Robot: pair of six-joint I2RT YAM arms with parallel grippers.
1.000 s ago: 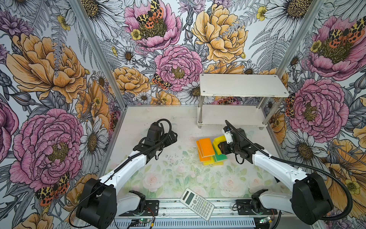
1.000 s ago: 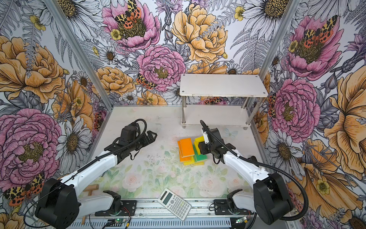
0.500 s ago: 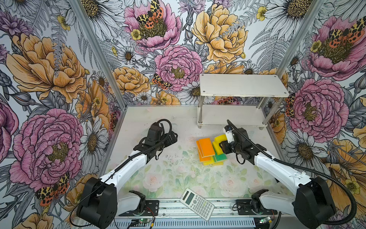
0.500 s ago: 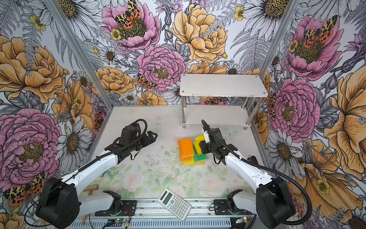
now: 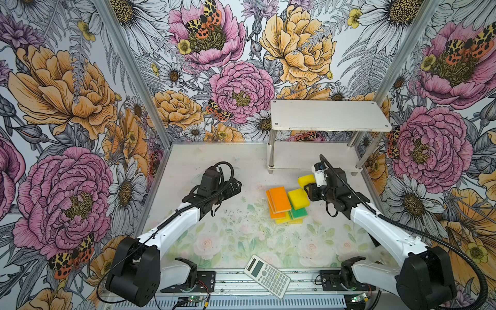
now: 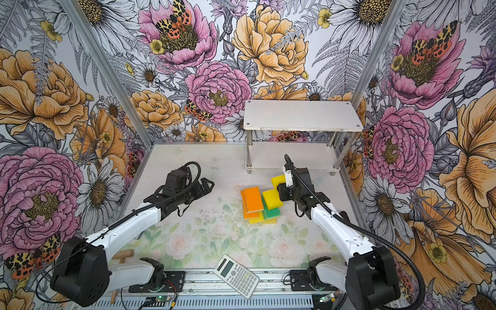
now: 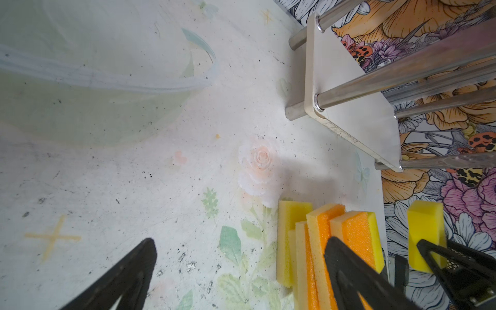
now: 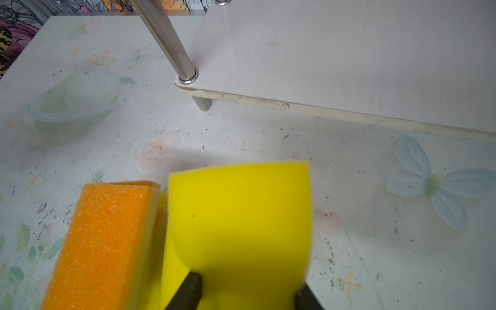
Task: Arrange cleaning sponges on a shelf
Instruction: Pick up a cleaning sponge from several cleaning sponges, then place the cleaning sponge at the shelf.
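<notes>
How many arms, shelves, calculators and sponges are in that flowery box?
Robot arms: 2
Shelf: 1
Calculator: 1
Sponges: at least 6 showing, one yellow sponge in the right gripper; the pile may hide more
Total: at least 10

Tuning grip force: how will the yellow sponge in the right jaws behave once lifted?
Likely soft: the yellow sponge seems dented where the jaws of the right gripper pinch it. Probably light: foam, like the porous orange sponge beside it. Flat-sided slab, so unlikely to roll.
</notes>
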